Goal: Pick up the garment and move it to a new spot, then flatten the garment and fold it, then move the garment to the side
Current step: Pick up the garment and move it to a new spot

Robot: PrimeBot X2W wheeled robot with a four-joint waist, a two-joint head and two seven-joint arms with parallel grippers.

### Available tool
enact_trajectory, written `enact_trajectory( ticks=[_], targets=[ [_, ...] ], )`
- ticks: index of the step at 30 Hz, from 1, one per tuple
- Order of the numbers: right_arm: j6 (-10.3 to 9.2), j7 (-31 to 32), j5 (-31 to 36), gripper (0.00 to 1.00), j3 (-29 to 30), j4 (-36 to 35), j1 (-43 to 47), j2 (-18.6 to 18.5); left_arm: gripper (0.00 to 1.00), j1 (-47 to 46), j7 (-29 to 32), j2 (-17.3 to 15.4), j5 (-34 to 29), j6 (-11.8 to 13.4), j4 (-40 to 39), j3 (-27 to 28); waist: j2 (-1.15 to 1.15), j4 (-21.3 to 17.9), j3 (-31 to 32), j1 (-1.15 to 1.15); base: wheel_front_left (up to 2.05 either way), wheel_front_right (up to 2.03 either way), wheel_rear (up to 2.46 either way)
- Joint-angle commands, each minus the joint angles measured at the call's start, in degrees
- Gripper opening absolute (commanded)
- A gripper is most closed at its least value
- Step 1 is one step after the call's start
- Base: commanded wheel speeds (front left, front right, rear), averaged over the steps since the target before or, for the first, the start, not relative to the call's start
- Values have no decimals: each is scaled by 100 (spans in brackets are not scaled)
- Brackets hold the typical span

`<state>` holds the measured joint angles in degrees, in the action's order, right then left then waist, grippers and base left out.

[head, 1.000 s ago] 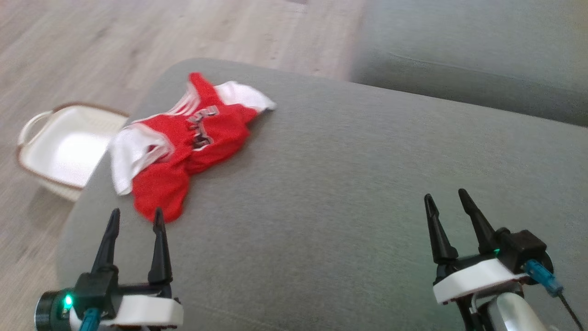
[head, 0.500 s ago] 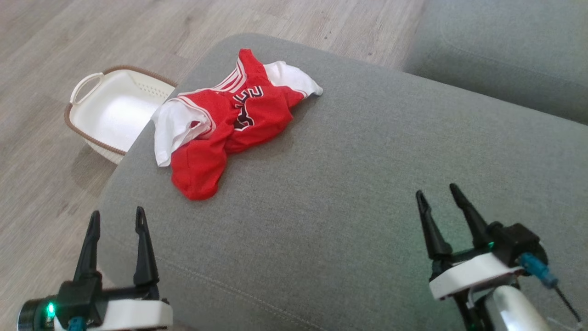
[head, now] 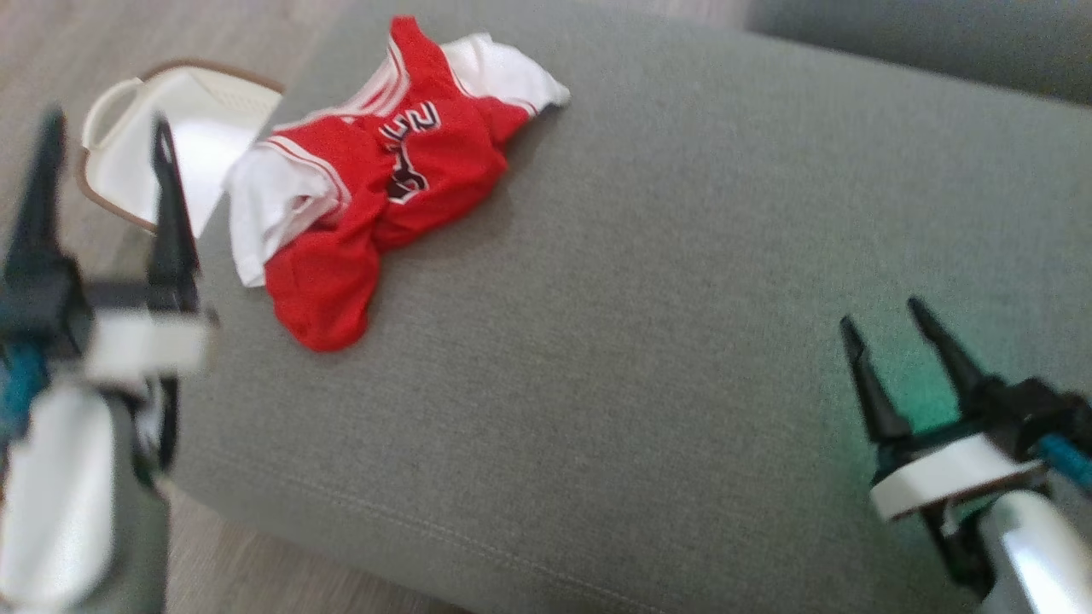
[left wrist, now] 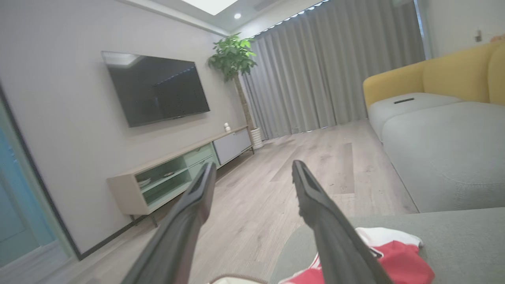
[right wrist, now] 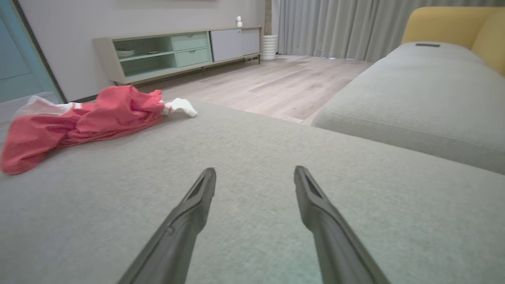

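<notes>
At upper left, a crumpled red-and-white garment [head: 375, 183] marked "23" lies on the grey cushion [head: 640, 298], with the left claw [head: 107, 121] and right claw [head: 881, 313] both empty, fingers apart.

Left gripper [head: 104, 126] at nine o'clock, fingers [head: 168, 213] spread and empty; right gripper [head: 880, 314] at four o'clock, likewise spread.

The garment [head: 375, 188] lies on the cushion's [head: 648, 324] far left corner, the basket [head: 230, 102] sits on the floor [head: 213, 34] just left of it, and a sofa seat [head: 938, 43] stands far right.
</notes>
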<state>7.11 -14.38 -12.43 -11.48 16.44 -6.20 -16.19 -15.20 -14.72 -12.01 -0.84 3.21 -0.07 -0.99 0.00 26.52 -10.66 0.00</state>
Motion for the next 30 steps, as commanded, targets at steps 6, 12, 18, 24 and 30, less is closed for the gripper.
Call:
enact_trajectory(
  ticks=[6, 12, 18, 24, 30],
  targets=[
    [37, -62, 64, 100, 16, -395, -406, -545, 100, -1829, 82, -465, 40, -305, 1386, 162, 0, -259, -841, 0, 0, 0, 0],
    [37, -10, 67, 100, 106, -657, -390, -771, 100, -3264, 996, -537, 392, -592, 3728, 269, 0, -398, -1332, 0, 0, 0, 0],
    [37, 132, 148, 100, 174, -1014, -335, -926, 100, -3991, 1659, -628, 1108, -966, 5653, 507, 0, -647, -1695, 0, 0, 0, 0],
    [37, 240, 189, 100, 272, -1281, -312, -1040, 100, -4162, 1927, -681, 1345, -1052, 6565, 401, 0, -805, -1888, 0, 0, 0, 0],
    [37, 251, 201, 100, 272, -1335, -360, -953, 0, -4009, 1426, -663, 1500, -1068, 6689, -124, 0, -908, -1900, 0, 0, 0, 0]
  ],
)
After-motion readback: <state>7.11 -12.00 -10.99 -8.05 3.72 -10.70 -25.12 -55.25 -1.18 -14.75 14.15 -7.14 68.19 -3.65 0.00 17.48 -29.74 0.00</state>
